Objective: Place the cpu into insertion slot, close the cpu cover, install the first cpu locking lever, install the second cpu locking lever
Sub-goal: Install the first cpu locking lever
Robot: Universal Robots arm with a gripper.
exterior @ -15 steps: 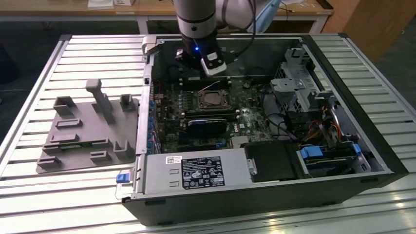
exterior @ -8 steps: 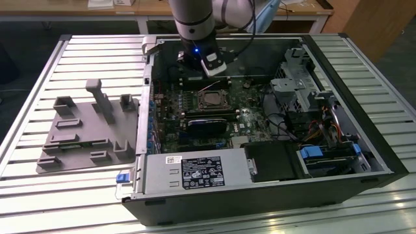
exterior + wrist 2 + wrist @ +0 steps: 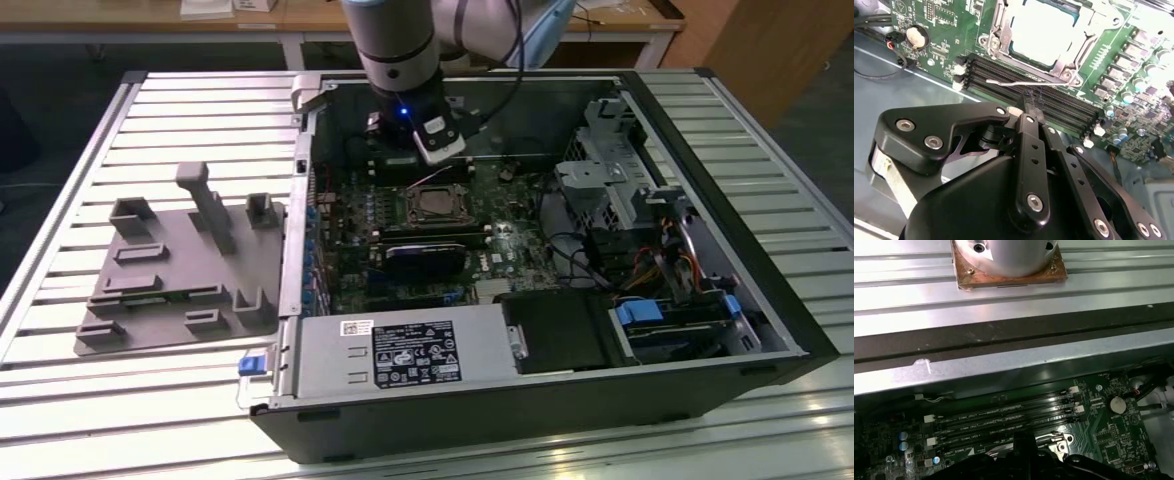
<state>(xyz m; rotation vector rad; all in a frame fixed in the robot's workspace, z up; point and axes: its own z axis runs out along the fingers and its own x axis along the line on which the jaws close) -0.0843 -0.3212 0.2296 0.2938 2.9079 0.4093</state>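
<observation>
My claw [image 3: 1030, 102] is clenched, tips together right at a thin wire lever [image 3: 1004, 82]; they do not pinch it. Just beyond, across the long black memory slots [image 3: 1064, 107], the cpu [image 3: 1046, 30] lies flat under the lowered cover [image 3: 997, 30] on the green board [image 3: 929, 20]. The board sits inside the open case [image 3: 534, 420] on the slatted counter [image 3: 160, 110].
</observation>
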